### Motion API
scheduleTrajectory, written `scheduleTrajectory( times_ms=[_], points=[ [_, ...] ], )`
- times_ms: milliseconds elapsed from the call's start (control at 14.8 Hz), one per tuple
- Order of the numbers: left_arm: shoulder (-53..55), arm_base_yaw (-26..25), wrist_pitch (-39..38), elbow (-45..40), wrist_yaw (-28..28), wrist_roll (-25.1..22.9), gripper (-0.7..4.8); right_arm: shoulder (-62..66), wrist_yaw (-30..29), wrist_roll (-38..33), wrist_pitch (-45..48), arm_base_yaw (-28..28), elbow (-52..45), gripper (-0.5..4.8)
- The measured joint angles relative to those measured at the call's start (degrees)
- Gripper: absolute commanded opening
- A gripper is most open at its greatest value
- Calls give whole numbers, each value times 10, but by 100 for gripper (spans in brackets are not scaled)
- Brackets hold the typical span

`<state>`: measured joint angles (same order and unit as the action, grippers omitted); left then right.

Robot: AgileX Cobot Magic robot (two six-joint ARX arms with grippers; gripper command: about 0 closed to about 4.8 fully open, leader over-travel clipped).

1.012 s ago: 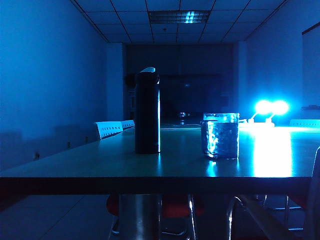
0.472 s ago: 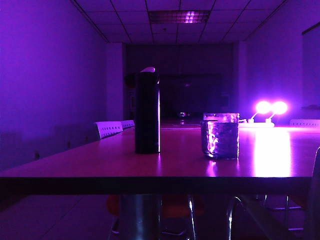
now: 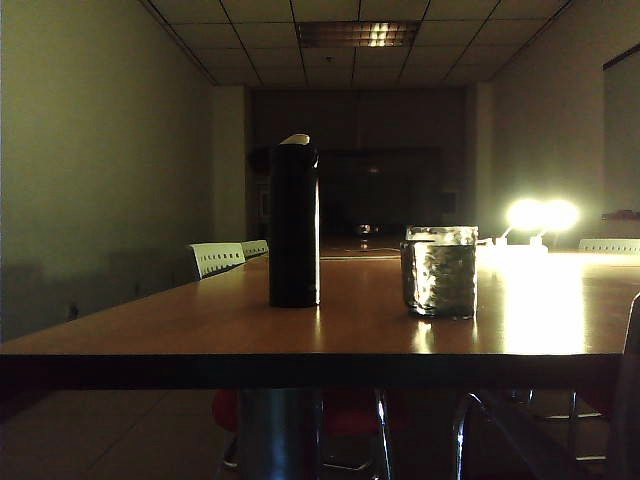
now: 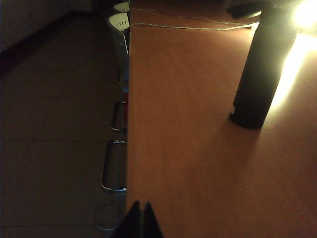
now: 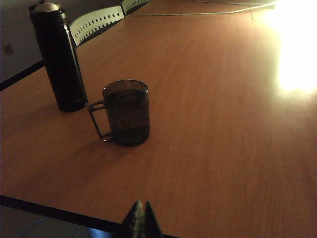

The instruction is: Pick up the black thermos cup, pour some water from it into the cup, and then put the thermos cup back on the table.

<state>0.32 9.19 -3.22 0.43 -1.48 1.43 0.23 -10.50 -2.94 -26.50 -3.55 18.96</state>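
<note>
Table (image 3: 200, 335) top wood-grain, smooth, slight sheen under the lamp glare. Black thermos cup (image 3: 294, 225) glossy dark body with a bright highlight stripe, pale lid. Cup (image 3: 440, 270) clear bumpy glass, glinting, thin wire-like handle.

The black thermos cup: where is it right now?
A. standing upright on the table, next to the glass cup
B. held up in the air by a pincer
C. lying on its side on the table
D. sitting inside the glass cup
A. The black thermos cup stands upright on the table, apart from the glass cup, with both pincers, left pincer and right pincer, shut and away from it.
</note>
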Motion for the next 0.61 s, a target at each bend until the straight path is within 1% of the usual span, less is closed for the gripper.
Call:
scheduleTrajectory(
  times_ms=[337, 472, 540, 607],
  points=[
    [0, -6, -1, 0, 16, -4, -6, 0, 0, 0, 0, 0, 0, -1],
    [0, -85, 0, 0, 64, -4, -6, 0, 0, 0, 0, 0, 0, -1],
    [0, -117, 0, 0, 91, -4, -6, 0, 0, 0, 0, 0, 0, -1],
    [0, -133, -1, 0, 98, -4, -6, 0, 0, 0, 0, 0, 0, -1]
  ],
)
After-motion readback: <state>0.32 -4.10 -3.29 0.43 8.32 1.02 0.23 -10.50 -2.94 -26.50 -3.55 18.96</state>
